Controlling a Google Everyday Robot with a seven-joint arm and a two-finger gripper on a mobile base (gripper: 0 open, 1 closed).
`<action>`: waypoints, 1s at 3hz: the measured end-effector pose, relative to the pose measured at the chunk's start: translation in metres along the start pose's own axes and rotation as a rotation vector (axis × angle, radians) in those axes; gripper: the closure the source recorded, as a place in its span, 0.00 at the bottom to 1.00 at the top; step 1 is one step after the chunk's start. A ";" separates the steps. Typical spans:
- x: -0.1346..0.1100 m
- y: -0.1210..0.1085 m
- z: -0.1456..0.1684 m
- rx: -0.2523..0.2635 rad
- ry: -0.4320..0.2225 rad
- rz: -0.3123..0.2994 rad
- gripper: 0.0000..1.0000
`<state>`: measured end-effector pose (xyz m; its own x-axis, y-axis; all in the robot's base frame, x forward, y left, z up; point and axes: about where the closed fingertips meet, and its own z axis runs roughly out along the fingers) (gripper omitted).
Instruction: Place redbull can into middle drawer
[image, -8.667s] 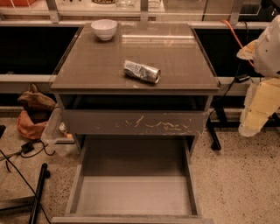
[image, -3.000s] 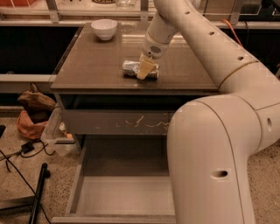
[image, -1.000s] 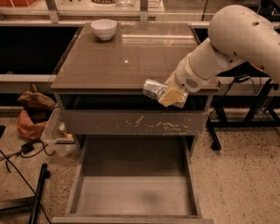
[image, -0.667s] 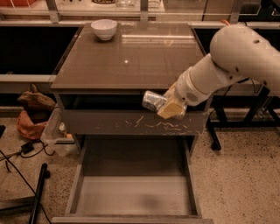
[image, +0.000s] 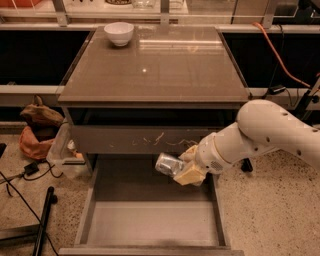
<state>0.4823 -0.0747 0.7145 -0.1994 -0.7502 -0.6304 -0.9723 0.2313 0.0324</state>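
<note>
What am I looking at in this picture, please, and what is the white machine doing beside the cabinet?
This is a single picture from one camera, looking down at the front of a cabinet. The white limb reaching in from the right is a robot arm. At its tip is the gripper, which has two fingers that close like tongs. It is shut on the redbull can and holds it tilted in the air above the middle drawer, which is pulled open. Just above that is a closed drawer front with pale scratches. On top of the cabinet, a white bowl sits near the far left corner.
</note>
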 end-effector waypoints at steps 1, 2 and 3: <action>0.000 0.000 0.000 0.000 0.000 0.000 1.00; 0.001 -0.004 0.034 0.005 -0.036 -0.015 1.00; 0.010 -0.002 0.119 -0.010 -0.034 -0.028 1.00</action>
<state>0.4972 -0.0092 0.6156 -0.1680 -0.7346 -0.6574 -0.9787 0.2042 0.0219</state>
